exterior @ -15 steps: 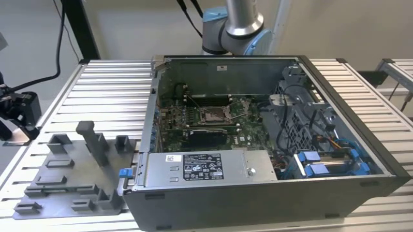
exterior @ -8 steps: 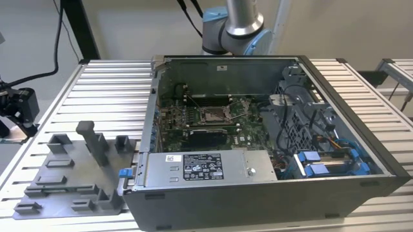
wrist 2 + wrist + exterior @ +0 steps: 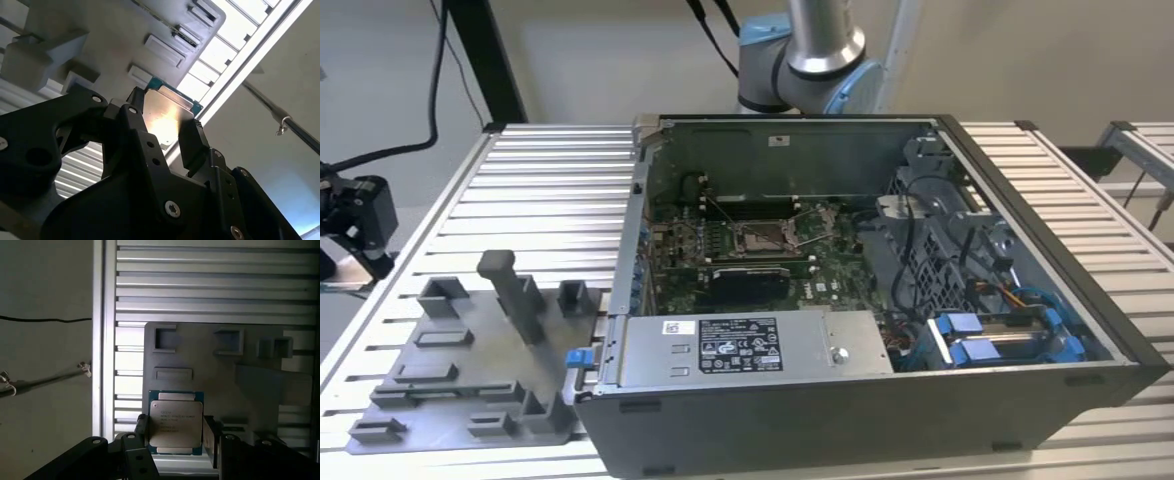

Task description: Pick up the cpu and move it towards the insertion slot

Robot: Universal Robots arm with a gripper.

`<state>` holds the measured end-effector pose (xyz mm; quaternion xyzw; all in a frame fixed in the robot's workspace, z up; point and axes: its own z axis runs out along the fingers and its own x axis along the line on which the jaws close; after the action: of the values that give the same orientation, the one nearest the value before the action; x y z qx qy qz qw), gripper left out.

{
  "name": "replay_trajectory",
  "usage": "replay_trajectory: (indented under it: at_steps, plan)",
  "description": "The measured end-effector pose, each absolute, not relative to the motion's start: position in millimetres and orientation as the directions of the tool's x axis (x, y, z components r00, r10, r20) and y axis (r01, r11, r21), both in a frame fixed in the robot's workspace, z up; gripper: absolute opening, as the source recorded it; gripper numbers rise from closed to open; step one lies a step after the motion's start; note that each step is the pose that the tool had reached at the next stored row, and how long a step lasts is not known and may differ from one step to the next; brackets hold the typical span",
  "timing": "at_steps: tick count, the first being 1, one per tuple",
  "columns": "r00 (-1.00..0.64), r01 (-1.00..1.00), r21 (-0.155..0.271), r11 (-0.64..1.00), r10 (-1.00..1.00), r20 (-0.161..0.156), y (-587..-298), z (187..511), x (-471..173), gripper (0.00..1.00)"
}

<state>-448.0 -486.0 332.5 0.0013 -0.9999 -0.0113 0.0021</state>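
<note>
Tool (image 3: 176, 434) pinches the cpu (image 3: 176, 421) by opposite edges over the grey fixture plate (image 3: 210, 371), so pickup looks done; reaching the insertion slot (image 3: 765, 237) inside the open computer case (image 3: 854, 420) remains.

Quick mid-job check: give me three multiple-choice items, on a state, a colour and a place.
1. The gripper is: A open; B shut on the chip; C shut, empty.
2. The chip's border: A blue-green; B red; C yellow.
3. The socket sits: A in the gripper; B on the chip; C inside the computer case.
Answers: B, jaws clamp the chip's sides; A, seen round its silvery face; C, case walls surround it.
</note>
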Motion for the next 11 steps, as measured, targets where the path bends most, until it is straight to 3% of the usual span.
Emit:
replay_trajectory:
  at_steps: [11]
  plan:
    - [-1.000, -0.003, 0.023, 1.000, -0.003, 0.004, -486.0, 338.8, -448.0, 0.00]
